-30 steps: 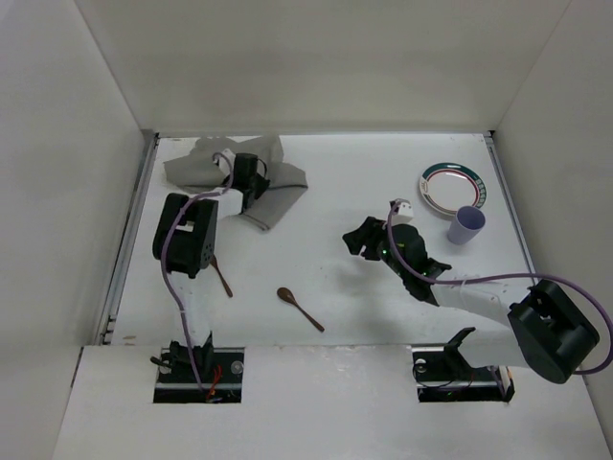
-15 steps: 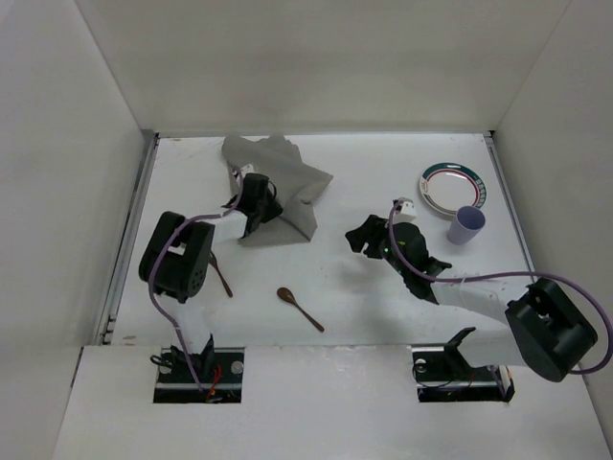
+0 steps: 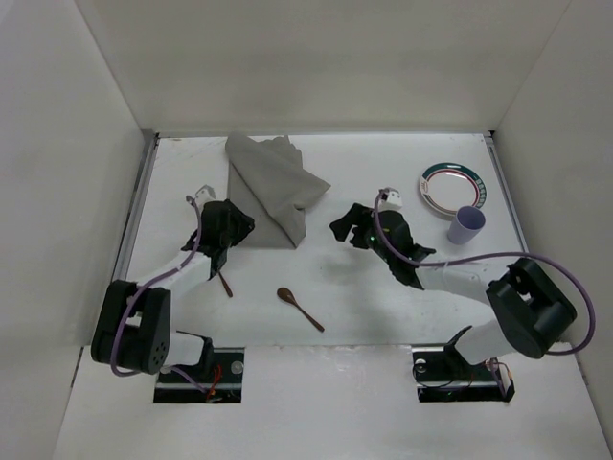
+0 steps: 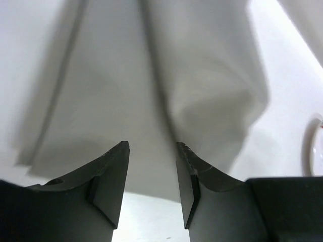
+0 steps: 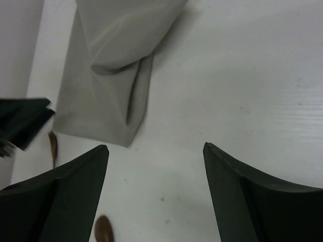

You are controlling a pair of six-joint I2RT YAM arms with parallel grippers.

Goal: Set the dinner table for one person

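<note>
A: Claw status, top view? Left claw (image 3: 233, 228) sits at the near-left edge of the crumpled grey cloth mat (image 3: 273, 187); right claw (image 3: 347, 228) is just right of it, over bare table (image 3: 383, 316).
B: Wooden spoon (image 3: 299, 308) near centre, plate (image 3: 453, 189) and lilac cup (image 3: 466, 225) far right.
A: Left wrist: claw (image 4: 151, 189) released, cloth just beyond the tips.
B: Right wrist: claw (image 5: 155, 196) spread wide, grasping nothing.

Grey cloth (image 3: 271, 184), brown spoon (image 3: 299, 307), lilac cup (image 3: 466, 225), green-and-red-rimmed white plate (image 3: 442, 178).
</note>
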